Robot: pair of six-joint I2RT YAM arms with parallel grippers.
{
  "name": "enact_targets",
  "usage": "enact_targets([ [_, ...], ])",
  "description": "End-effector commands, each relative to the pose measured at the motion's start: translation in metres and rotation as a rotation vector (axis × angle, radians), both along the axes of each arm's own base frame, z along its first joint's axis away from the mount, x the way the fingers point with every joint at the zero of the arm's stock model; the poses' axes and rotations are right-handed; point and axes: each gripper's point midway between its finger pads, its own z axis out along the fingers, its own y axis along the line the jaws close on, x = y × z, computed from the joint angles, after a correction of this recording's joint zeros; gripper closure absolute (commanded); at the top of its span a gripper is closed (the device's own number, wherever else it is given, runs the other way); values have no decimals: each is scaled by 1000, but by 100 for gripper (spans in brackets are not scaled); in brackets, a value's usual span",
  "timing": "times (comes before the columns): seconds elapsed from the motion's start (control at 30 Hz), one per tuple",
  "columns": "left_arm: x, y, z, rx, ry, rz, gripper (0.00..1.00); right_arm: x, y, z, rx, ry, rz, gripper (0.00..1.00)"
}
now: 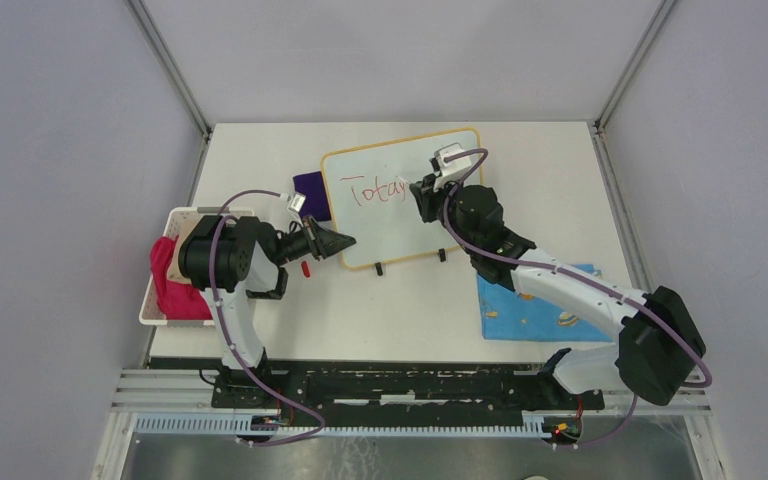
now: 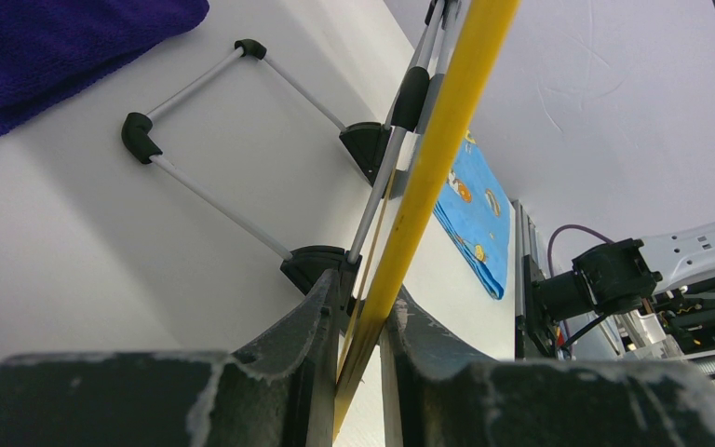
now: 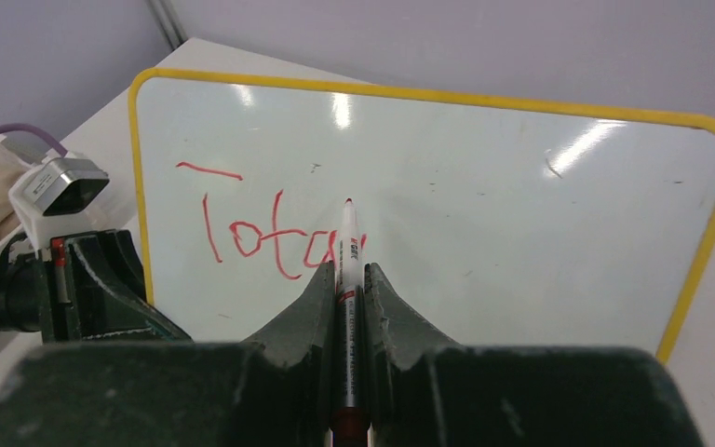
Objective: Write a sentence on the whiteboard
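Observation:
The whiteboard (image 1: 390, 235) stands tilted on its black feet in mid-table, yellow-framed. Red letters of the sentence (image 1: 375, 190) begin "Tota" on its upper left; the right wrist view shows the sentence (image 3: 242, 237) partly hidden behind the marker. My right gripper (image 1: 426, 196) is shut on a white marker (image 3: 347, 244) with its red tip at the whiteboard (image 3: 484, 214), just right of the last letter. My left gripper (image 1: 346, 242) is shut on the board's lower left edge; in the left wrist view the left gripper (image 2: 361, 296) pinches the yellow frame (image 2: 438, 140).
A purple cloth (image 1: 310, 190) lies behind the board's left side. A white basket (image 1: 156, 300) with pink cloth sits at the table's left edge. A blue patterned cloth (image 1: 535, 312) lies front right. A small red cap (image 1: 306, 268) lies near the left gripper. Wire stand legs (image 2: 205, 121) prop the board.

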Motion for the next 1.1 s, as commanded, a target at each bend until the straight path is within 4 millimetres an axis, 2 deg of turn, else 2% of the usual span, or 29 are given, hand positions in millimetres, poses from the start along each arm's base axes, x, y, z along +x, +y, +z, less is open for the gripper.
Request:
enact_targets([
  [0.0, 11, 3, 13, -23, -96, 54, 98, 10, -21, 18, 48, -50, -66, 100],
  [0.47, 11, 3, 12, -26, -91, 55, 98, 25, -18, 14, 50, -36, -71, 100],
  [0.7, 11, 3, 12, -26, -92, 52, 98, 31, -18, 2, 38, -12, -75, 100],
  [1.07, 11, 3, 13, -26, -90, 53, 98, 20, -23, -17, 36, 22, -63, 100],
])
